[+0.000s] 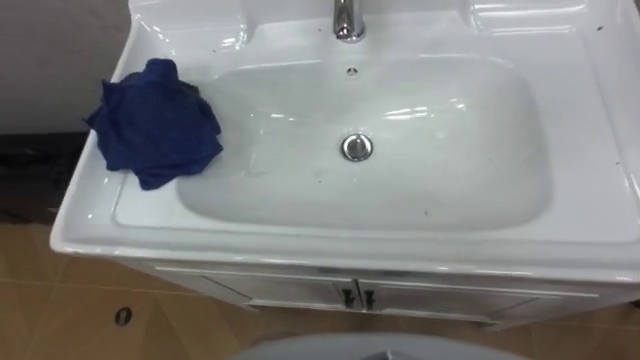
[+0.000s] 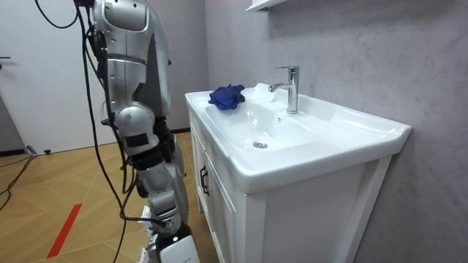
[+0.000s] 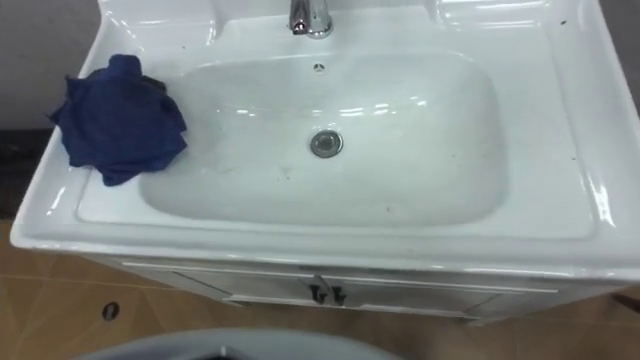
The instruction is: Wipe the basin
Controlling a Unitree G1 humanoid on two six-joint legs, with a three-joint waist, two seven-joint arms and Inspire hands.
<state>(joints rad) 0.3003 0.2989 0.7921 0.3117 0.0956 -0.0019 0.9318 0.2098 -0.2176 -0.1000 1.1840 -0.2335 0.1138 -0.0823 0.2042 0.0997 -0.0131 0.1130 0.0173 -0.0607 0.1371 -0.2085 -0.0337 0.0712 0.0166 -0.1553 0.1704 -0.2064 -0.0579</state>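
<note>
The cabinet (image 1: 300,290) doors sit under the basin's (image 1: 590,150) front edge; the blue cloth (image 1: 155,120) lies crumpled on the left rim near the back-left corner, one edge hanging over the bowl. Nothing holds it, and I cannot tell whether the hands are released or clenched. Wiping seems not yet begun: the cloth must be taken up and the bowl and rim, faintly specked, gone over.
</note>
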